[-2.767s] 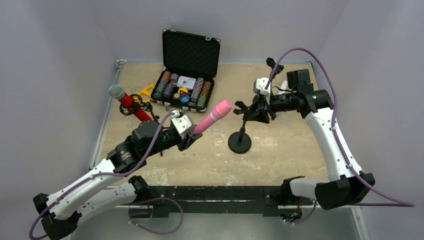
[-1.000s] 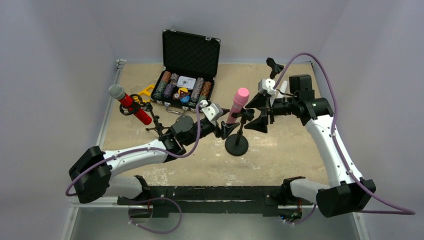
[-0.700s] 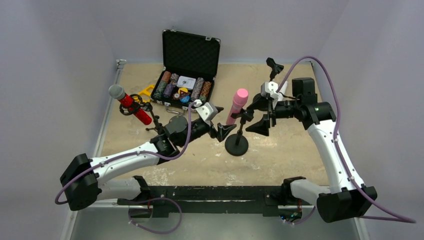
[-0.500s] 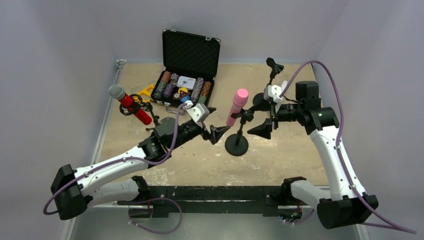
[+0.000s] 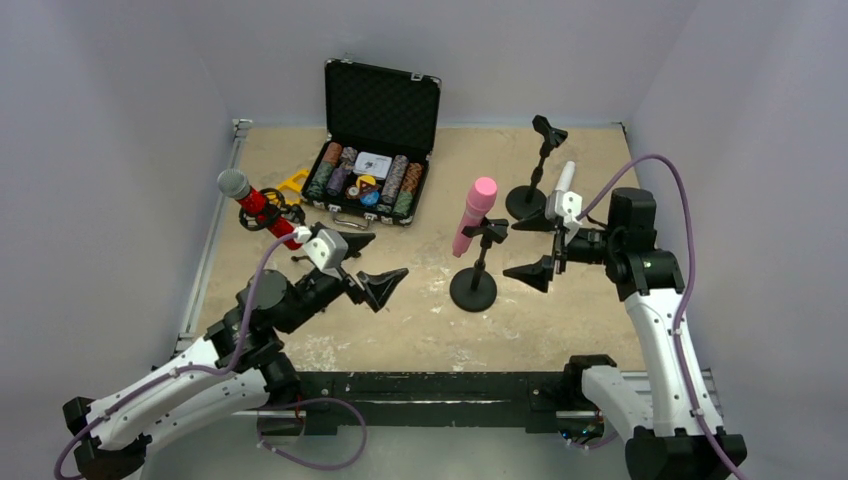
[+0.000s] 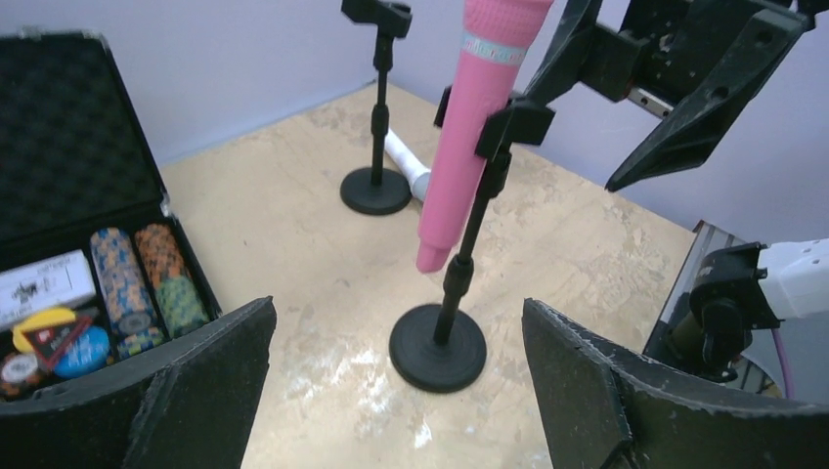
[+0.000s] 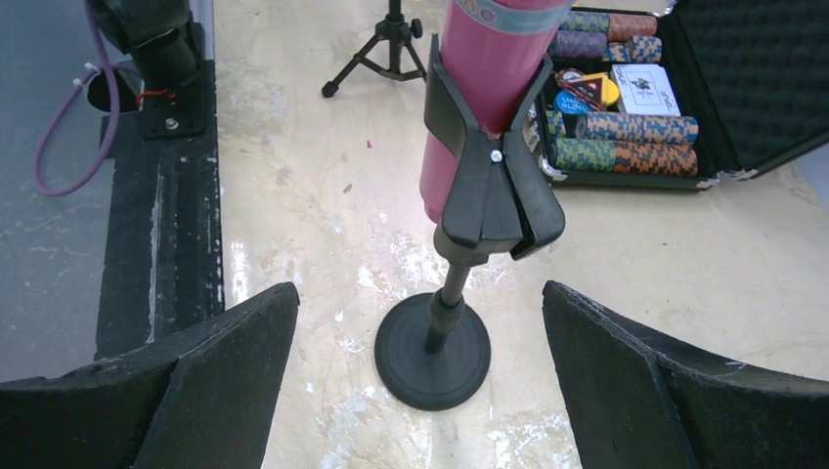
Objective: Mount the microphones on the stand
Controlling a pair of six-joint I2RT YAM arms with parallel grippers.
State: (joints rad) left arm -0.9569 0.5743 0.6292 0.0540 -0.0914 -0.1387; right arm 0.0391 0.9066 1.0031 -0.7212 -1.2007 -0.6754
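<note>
Jaws gape wide on both: left gripper lower left, right gripper right of centre, each empty, flanking the stand whose clip holds the pink microphone. Farther back, red microphone tilts left; white microphone lies upper right.

sandy desk: open black case upper middle, round stand in the center, white microphone lying upper right.

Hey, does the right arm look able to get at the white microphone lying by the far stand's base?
Probably yes. The white stick microphone lies on the table just beyond the open right gripper, with nothing between them. The black round-base stand beside it may crowd the grip.
</note>
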